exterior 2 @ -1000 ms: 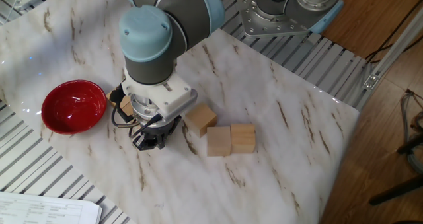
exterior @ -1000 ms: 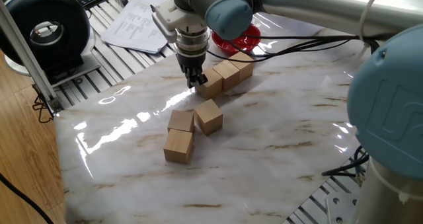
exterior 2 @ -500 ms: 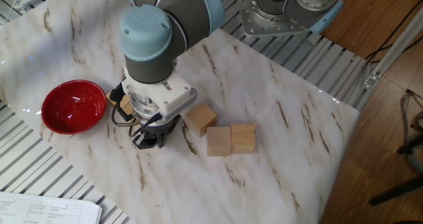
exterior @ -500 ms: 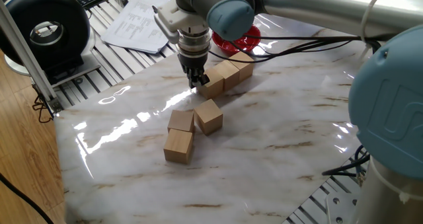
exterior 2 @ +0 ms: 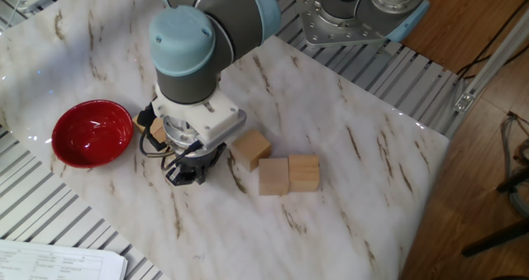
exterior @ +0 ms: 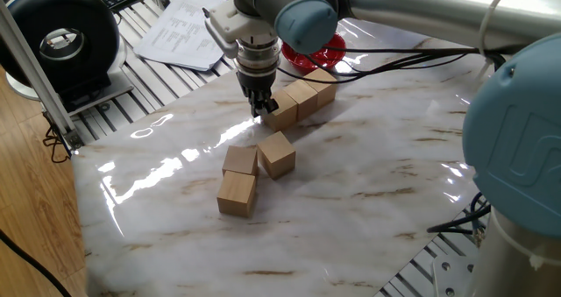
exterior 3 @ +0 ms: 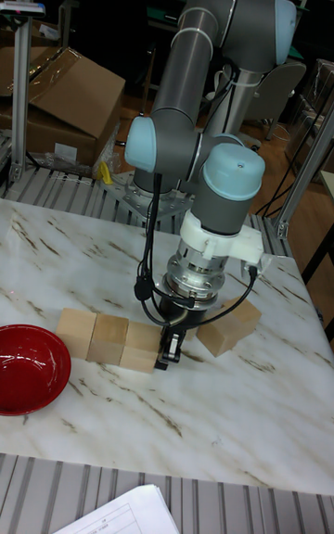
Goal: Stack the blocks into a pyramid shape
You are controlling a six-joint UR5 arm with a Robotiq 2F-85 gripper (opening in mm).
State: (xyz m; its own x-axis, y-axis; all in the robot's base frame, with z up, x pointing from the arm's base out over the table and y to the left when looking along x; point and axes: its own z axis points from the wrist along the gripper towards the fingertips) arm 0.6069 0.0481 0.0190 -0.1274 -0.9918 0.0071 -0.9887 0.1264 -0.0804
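Three blocks (exterior: 301, 100) sat in a row beside the red bowl (exterior 2: 92, 133); the pincer (exterior: 263, 107) (grip unreadable) met the end one, probably finishing the base; three loose blocks (exterior: 256, 170) waited.

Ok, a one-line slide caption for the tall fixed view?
UR5 hand at the end of a three-block row, three more blocks behind, red bowl at left.

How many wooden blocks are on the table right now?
6. Three blocks sit in a row by the red bowl, the gripper at its near end; three lie loose in a cluster nearer the front.
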